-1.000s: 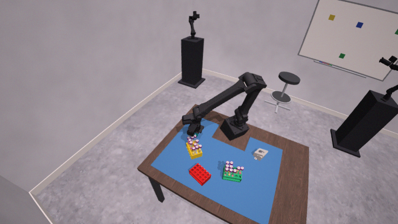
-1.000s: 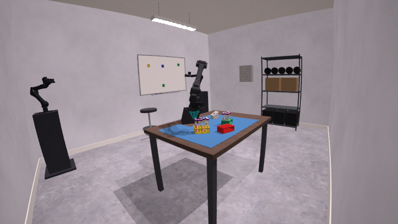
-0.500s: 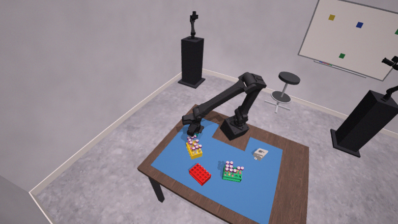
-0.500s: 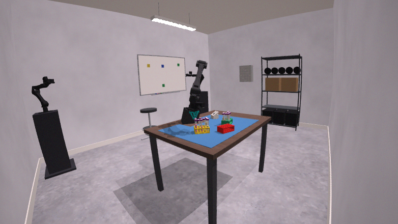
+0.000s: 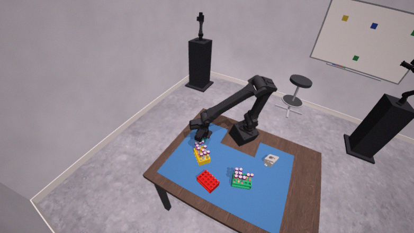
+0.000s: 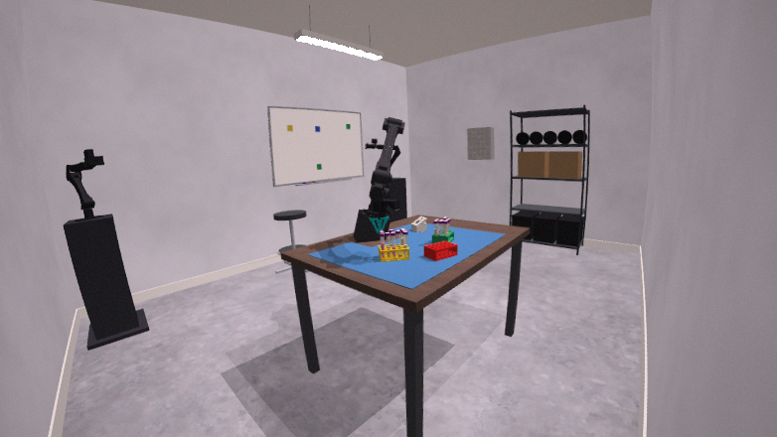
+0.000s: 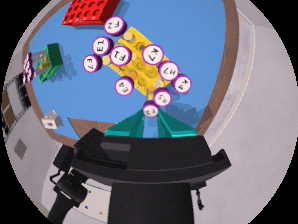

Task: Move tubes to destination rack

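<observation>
Teal fingers pinched a white-capped tube (image 7: 150, 110) at the yellow plastic rack's (image 7: 137, 64) near edge, needing a vertical, centred descent.

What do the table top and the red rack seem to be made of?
The table top looks like dark brown wood with a dull finish; faint grain lines show. The red rack looks like moulded plastic: one even, bright colour, smooth faces. Neither is certain.

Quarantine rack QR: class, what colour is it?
Red. The quarantine rack QR shows best in the top view.
</observation>
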{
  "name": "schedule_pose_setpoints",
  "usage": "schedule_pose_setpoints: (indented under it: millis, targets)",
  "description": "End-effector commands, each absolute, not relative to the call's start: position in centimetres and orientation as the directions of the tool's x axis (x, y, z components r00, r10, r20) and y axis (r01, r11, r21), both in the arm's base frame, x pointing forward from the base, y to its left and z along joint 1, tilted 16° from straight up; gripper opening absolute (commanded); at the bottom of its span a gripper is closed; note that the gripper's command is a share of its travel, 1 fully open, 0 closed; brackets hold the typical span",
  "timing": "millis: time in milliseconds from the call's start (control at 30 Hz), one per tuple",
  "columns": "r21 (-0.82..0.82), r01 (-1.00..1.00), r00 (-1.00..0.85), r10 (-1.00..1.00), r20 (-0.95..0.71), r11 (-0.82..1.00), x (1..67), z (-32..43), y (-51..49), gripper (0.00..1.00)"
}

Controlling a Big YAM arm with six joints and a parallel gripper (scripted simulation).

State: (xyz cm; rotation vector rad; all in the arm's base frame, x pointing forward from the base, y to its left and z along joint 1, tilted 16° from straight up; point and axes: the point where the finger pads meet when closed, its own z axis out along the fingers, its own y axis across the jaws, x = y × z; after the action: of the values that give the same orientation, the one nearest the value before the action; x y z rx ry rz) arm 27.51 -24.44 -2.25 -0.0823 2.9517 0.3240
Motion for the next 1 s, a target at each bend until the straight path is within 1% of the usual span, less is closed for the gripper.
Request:
schedule_pose_setpoints:
  millis: [0,800,833,967]
  targets:
    - [0.2,-0.063,-0.983,-0.027,-0.181,0.978,28.17,-2.55,-24.99,0.0]
    - [0.2,-0.063,-0.983,-0.027,-0.181,0.978,28.17,-2.55,-24.99,0.0]
    - [0.2,-0.063,-0.983,-0.027,-0.181,0.978,28.17,-2.55,-24.99,0.24]
    - [0.2,-0.063,-0.983,-0.027,-0.181,0.978,28.17,-2.55,-24.99,0.24]
